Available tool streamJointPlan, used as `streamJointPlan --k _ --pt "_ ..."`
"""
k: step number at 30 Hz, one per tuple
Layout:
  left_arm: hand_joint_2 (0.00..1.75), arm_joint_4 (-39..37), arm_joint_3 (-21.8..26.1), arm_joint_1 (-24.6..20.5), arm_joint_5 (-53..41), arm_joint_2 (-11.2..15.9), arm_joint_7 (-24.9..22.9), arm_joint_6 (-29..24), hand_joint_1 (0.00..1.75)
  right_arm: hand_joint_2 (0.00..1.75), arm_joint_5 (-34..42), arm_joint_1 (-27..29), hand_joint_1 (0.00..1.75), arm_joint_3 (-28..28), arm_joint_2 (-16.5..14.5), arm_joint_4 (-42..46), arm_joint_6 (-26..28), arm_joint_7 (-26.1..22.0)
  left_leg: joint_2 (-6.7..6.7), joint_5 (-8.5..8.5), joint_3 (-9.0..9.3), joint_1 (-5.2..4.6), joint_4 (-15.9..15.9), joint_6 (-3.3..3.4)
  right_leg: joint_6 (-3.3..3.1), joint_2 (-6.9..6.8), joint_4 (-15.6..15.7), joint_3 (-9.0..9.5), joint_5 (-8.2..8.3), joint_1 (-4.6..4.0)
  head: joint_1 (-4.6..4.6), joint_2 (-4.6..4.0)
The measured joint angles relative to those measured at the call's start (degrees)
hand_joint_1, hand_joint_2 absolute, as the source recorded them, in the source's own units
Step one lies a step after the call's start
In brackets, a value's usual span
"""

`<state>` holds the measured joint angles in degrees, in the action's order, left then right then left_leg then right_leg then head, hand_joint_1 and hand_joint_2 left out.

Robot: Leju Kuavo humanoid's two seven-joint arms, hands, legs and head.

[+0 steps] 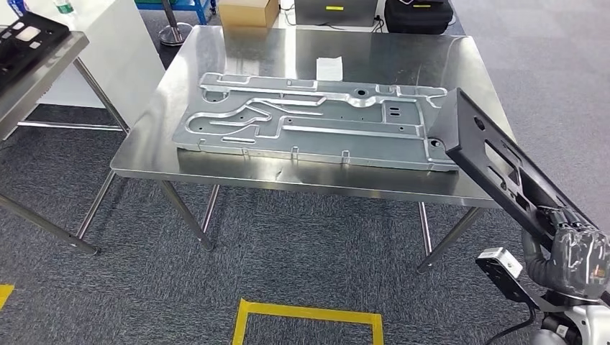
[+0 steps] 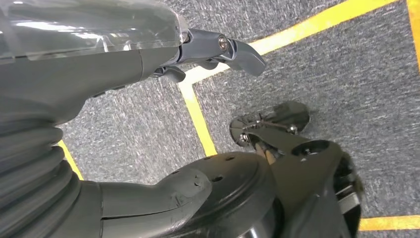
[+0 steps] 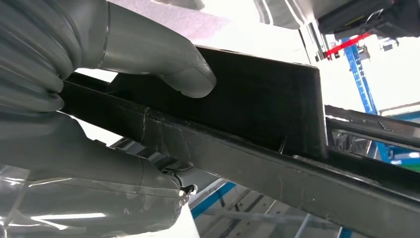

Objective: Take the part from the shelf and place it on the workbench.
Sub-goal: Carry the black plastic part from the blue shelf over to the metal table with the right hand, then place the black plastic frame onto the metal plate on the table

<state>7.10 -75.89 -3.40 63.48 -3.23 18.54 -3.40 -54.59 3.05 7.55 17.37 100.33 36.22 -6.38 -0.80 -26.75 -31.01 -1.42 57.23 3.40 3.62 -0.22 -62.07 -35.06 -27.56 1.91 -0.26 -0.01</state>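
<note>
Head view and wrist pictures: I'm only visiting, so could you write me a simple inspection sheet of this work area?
Surface: steel workbench, shiny, standing on grey carpet.
Job's things: black part, long and flat with cut-outs, held tilted over the workbench's right corner; not yet set down.
Clutter: large grey metal panel lying flat across the bench; small white paper behind it.
Robot hands: right robot hand grips the black part's near end, thumb pressed on it; left robot hand hangs over the floor, holding nothing.
Cables: dark cable near the right wrist.
Surroundings: second table at left carrying a black tray; cardboard box and black case beyond the bench; yellow floor tape.
</note>
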Motion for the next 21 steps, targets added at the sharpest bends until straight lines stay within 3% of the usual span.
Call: streamJointPlan --k 2,4,6,7,9,10,11,12,14,15,16,19,21 --pt "1.75 0.00 0.00 -0.06 0.09 0.04 -0.66 0.19 0.00 1.75 -0.02 0.07 1.75 0.15 0.01 0.10 -0.05 -0.26 -0.02 -1.31 -0.27 -0.08 1.01 -0.82 -1.13 0.12 2.58 1.52 -0.20 -0.15 -0.04 0.00" --pt "1.75 0.00 0.00 -0.10 0.11 0.08 -0.94 0.21 0.00 1.75 -0.04 0.18 1.75 0.19 0.01 0.23 -0.07 -0.38 -0.08 -1.97 -0.13 -0.11 1.24 -1.36 -2.34 0.37 2.61 1.74 -0.47 -0.22 -0.11 0.00" --pt "1.75 0.00 0.00 -0.13 0.14 0.13 -1.05 0.21 0.00 1.75 -0.08 0.18 1.75 0.22 0.00 0.36 -0.07 -0.39 0.07 -2.75 -0.69 0.10 3.08 -2.10 -3.11 0.49 2.79 2.27 -0.80 -0.08 -0.31 0.00" --pt "1.75 0.00 0.00 -0.13 0.19 0.15 -1.11 0.20 0.00 1.75 -0.12 0.18 1.75 0.24 -0.01 0.41 -0.06 -0.39 0.19 -3.69 -1.94 0.32 5.59 -2.55 -3.42 0.50 2.88 2.66 -1.07 0.04 -0.44 0.01" --pt "1.75 0.00 0.00 -0.08 0.36 0.15 -1.32 0.14 0.00 1.75 -0.22 0.18 1.75 0.26 -0.02 0.44 -0.06 -0.39 0.36 -6.05 -6.54 0.86 13.30 -3.34 -3.73 0.49 2.90 3.50 -1.89 0.03 -0.74 0.01" --pt "1.75 0.00 0.00 0.03 0.44 0.15 -1.43 0.09 0.00 1.75 -0.26 0.21 1.75 0.26 -0.03 0.43 -0.06 -0.39 0.37 -6.54 -8.98 1.12 16.69 -3.57 -3.70 0.54 2.90 4.02 -2.39 0.04 -0.73 0.00" --pt "1.75 0.00 0.00 0.18 0.48 0.15 -1.54 0.06 0.00 1.75 -0.28 0.25 1.75 0.26 -0.03 0.43 -0.06 -0.39 0.36 -5.93 -10.76 1.34 18.39 -3.72 -3.60 0.64 2.90 4.68 -2.96 0.07 -0.76 0.00" --pt "1.75 0.00 0.00 0.35 0.47 0.15 -1.62 0.04 0.00 1.75 -0.29 0.29 1.75 0.26 -0.04 0.43 -0.06 -0.39 0.37 -4.04 -11.54 1.50 17.82 -3.75 -3.46 0.77 2.90 5.47 -3.60 0.11 -0.76 0.00" --pt "1.75 0.00 0.00 0.63 0.47 0.15 -1.70 0.02 0.00 1.75 -0.30 0.35 1.75 0.26 -0.04 0.43 -0.06 -0.39 0.43 1.87 -10.43 1.67 11.28 -3.51 -3.08 1.00 2.97 7.22 -5.02 0.26 -0.78 0.01" --pt "1.75 0.00 0.01 0.74 0.47 0.16 -1.76 -0.02 0.00 1.75 -0.31 0.35 1.75 0.26 -0.05 0.44 -0.04 -0.39 0.54 3.86 -9.43 1.57 8.30 -3.27 -2.79 1.11 3.12 7.94 -5.67 0.31 -0.69 0.01" --pt "1.75 0.00 0.01 0.82 0.47 0.16 -1.81 -0.09 0.00 1.75 -0.33 0.40 1.75 0.26 -0.07 0.44 -0.01 -0.39 0.61 4.70 -8.47 1.35 6.03 -2.91 -2.43 1.20 3.40 8.53 -6.19 0.41 -0.65 0.01" --pt "1.75 0.00 0.01 0.69 0.47 0.19 -2.15 -0.27 0.00 1.75 -0.44 0.71 1.75 0.26 -0.12 0.53 0.09 -0.33 0.68 2.28 -6.06 0.68 3.58 -1.64 -0.99 1.32 3.51 9.89 -6.11 0.60 -0.73 0.01" --pt "1.75 0.00 0.00 0.53 0.47 0.16 -2.45 -0.27 0.00 1.75 -0.51 0.77 1.75 0.26 -0.15 0.65 0.12 -0.31 0.79 1.20 -3.73 0.77 2.11 -0.83 -0.49 0.99 -1.05 8.18 -3.82 0.70 -0.61 0.01"
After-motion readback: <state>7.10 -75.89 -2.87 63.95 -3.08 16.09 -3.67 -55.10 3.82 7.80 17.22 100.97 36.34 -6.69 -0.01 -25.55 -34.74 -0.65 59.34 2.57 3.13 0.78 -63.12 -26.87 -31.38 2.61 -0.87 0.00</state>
